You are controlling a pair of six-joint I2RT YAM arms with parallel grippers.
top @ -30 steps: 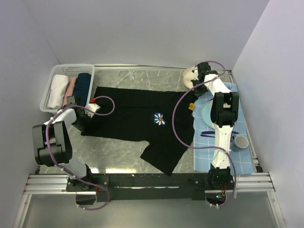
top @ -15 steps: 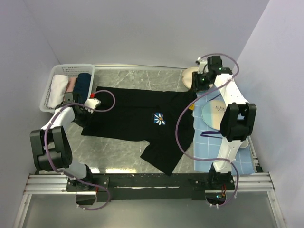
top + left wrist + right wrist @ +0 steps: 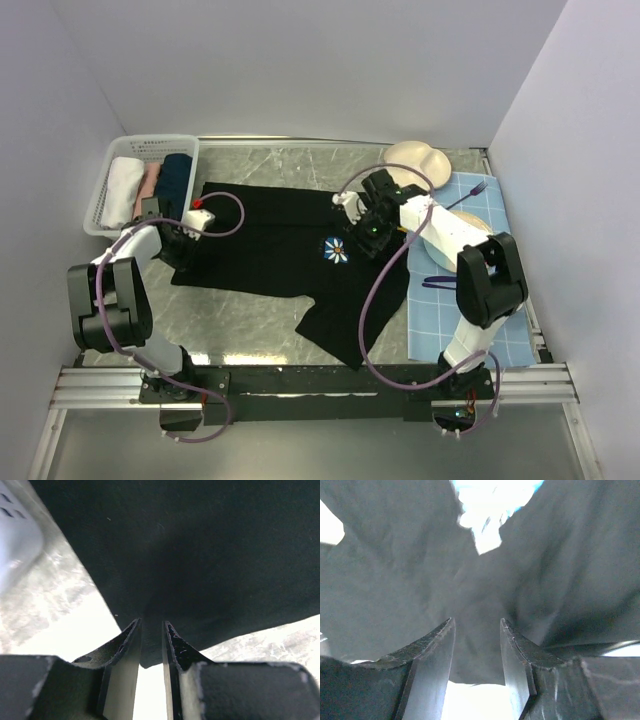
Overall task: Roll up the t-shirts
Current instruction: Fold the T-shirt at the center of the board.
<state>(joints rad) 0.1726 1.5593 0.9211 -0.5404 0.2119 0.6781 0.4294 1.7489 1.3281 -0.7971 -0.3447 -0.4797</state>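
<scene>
The left gripper (image 3: 151,627) is partly open at the left edge of the black t-shirt (image 3: 270,245). The right gripper (image 3: 477,624) has its fingers spread, low over the flower print (image 3: 337,250). The t-shirt lies spread out in the middle of the table (image 3: 280,165).
</scene>
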